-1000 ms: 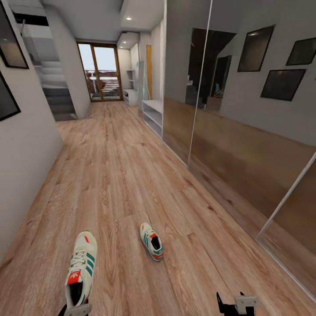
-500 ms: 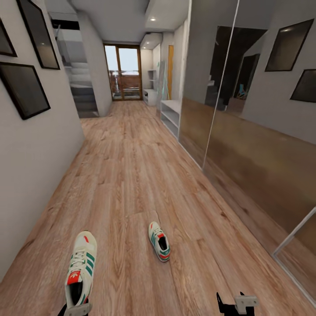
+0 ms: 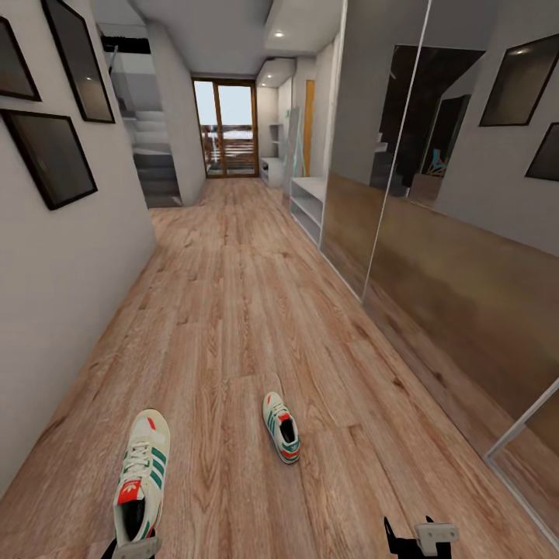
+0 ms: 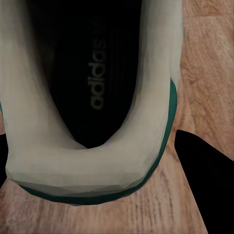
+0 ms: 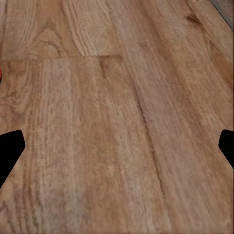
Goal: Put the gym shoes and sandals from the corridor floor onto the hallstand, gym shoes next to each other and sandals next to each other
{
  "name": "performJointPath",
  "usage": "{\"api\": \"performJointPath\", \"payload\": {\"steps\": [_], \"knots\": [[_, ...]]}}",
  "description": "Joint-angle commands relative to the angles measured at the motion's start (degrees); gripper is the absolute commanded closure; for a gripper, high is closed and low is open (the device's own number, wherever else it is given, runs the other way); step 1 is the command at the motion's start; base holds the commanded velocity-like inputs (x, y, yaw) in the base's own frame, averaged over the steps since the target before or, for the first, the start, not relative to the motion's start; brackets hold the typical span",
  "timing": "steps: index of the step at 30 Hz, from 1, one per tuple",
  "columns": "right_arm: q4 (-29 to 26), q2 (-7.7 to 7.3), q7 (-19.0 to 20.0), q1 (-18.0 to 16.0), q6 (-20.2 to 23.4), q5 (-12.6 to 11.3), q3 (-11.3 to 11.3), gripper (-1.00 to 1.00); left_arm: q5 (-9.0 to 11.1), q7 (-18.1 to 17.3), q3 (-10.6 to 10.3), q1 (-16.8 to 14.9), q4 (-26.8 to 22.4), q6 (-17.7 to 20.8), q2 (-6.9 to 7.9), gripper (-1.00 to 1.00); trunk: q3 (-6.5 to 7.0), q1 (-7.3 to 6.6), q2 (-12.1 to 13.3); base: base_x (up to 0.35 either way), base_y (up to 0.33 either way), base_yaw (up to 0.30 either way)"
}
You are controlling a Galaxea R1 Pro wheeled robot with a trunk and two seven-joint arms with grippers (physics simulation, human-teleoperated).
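1. At lower left of the frame, the left hand (image 3: 132,547) is gripping one gym shoe (image 3: 142,472) by its heel.
2. Near centre, the second gym shoe (image 3: 281,427) is lying on the corridor floor (image 3: 233,310).
3. The view is swinging left; the right hand (image 3: 419,539) is hanging open, empty.

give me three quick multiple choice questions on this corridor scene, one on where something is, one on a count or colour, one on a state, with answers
1. Where does the farther white lace-up sneaker with green stripes lie?
A. on the light brown wood plank floor
B. on a shelf
C. on the stairs

2. How many sneakers show in the head view?
A. one
B. two
C. four

3. What state is the right gripper in?
A. shut on a sneaker
B. shut on nothing
C. open over bare floor

Answers:
1 A, it rests on the planks mid-corridor.
2 B, the farther one plus the nearer sneaker at the left gripper.
3 C, the right wrist view shows its dark fingers far apart with only planks between.
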Motion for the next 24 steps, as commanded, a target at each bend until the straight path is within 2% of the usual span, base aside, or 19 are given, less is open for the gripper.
{"api": "performJointPath", "payload": {"steps": [1,14,24], "knots": [[0.0,-0.01,0.0,0.0,-0.2,0.6,-0.5,-1.00,-0.2,0.4,-0.1,0.0,0.1,-0.2,0.01,1.00,-0.05,-0.01,0.0,0.000,0.000,0.000],[0.0,0.16,-0.3,0.0,-0.1,0.3,-0.6,-1.00,-0.2,0.4,-0.1,0.0,0.0,-0.2,-0.05,1.00,-0.05,-0.01,0.0,0.000,0.000,0.006],[0.0,0.24,-0.4,0.0,-0.1,0.2,-0.7,-1.00,-0.2,0.4,-0.1,0.0,0.0,-0.2,-0.01,1.00,-0.19,-0.01,0.0,0.000,0.000,0.216]]}}
